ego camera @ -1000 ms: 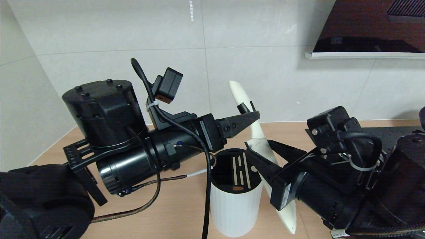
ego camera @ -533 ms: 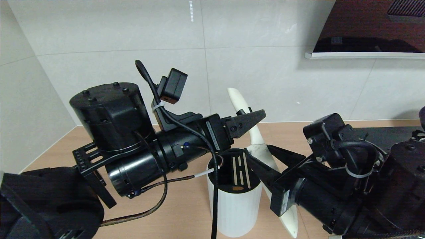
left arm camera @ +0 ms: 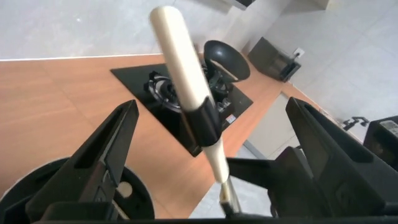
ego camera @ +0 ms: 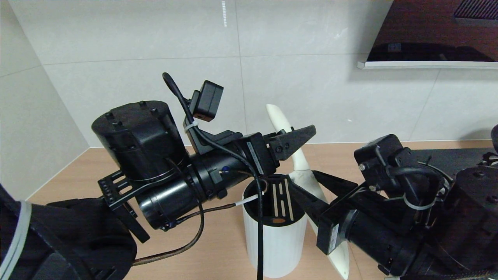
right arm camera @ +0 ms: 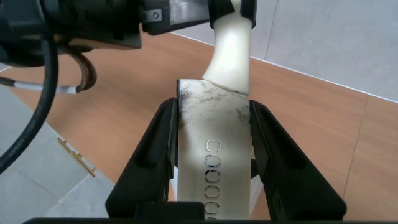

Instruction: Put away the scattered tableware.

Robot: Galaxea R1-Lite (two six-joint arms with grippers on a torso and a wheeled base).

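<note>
A white knife [ego camera: 278,118] stands tilted beside a white ribbed utensil holder [ego camera: 274,237] with a black slotted insert. My right gripper [ego camera: 311,182] is shut on the knife's blade [right arm camera: 214,146], just right of the holder's rim. My left gripper [ego camera: 291,137] is up at the knife's handle [left arm camera: 180,62], above the holder. In the left wrist view its fingers [left arm camera: 112,140] stand wide open on either side of the handle, not touching it. The blade's lower tip hangs past the holder's right side.
The holder stands on a wooden counter [ego camera: 78,171] against a tiled wall. A black cooktop [ego camera: 451,155] with a pan [left arm camera: 227,59] lies to the right, under a dark range hood [ego camera: 435,35].
My left arm has shifted right. The knife has sunk a little with the right gripper still shut on it.
</note>
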